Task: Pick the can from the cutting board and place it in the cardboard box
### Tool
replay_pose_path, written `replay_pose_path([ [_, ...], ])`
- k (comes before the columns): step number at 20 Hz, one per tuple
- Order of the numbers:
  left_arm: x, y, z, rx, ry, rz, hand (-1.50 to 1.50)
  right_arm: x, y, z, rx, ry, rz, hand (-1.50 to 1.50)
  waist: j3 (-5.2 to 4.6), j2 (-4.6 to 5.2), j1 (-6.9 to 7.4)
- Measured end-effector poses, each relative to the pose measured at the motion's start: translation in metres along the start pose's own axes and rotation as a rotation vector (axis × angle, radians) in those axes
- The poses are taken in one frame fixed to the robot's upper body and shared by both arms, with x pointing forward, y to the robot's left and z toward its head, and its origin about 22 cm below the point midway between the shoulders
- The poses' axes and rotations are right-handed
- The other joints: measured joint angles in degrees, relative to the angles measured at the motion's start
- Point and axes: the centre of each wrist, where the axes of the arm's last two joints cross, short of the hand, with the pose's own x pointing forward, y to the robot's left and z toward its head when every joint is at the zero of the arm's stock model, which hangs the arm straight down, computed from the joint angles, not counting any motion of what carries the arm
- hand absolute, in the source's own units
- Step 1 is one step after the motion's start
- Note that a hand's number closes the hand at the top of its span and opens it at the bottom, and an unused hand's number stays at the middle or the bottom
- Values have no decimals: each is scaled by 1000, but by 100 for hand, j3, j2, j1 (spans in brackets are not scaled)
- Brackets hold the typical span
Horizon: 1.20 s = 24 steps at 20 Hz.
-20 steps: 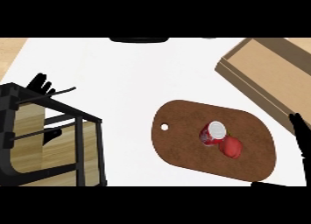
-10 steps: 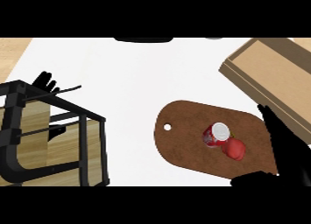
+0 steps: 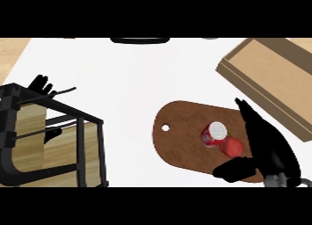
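- The can (image 3: 215, 133) stands upright on the cutting board (image 3: 184, 140), just left of the right hand (image 3: 265, 140).
- Right hand is spread open, fingers straight, holding nothing.
- Cardboard box (image 3: 281, 83) sits beyond.

Matt brown wooden cutting board (image 3: 184, 145)

The right hand (image 3: 270, 145) is plain matte black all over, with long, slim, tapering fingers (image 3: 248, 115) and a thicker, rounded thumb. At its wrist a small patch of grey metal shows, with a thin grey ring beside it. The left hand (image 3: 41, 85) is the same flat black, its narrow fingers showing as dark spikes. No markings, screws or cables can be made out.
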Motion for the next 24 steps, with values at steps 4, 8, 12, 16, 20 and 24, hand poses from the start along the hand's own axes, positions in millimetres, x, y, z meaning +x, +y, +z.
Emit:
replay_pose_path([
  [4, -2, 2, -1, -2, 9, 2, 0, 6, 3, -6, 17, -2, 10, -150, 9, -6, -47],
  [8, -3, 3, 0, 6, 5, 7, 0, 15, 12, -10, 20, -11, 23, -150, 7, -8, -60],
  [12, -2, 4, 2, 9, 6, 11, 0, 19, 12, -15, 4, -21, 33, -150, 12, -14, -68],
  [16, -2, 4, 4, 11, 2, 10, 0, 25, 17, -17, -8, -24, 49, -150, 12, -13, -74],
  [20, -2, 5, 4, 10, 1, 10, 0, 30, 19, -23, -6, -8, 68, -150, 14, -14, -76],
  [24, -4, 5, 7, 10, -11, 5, 0, 30, 20, -32, 6, 8, 80, -150, 20, -13, -72],
])
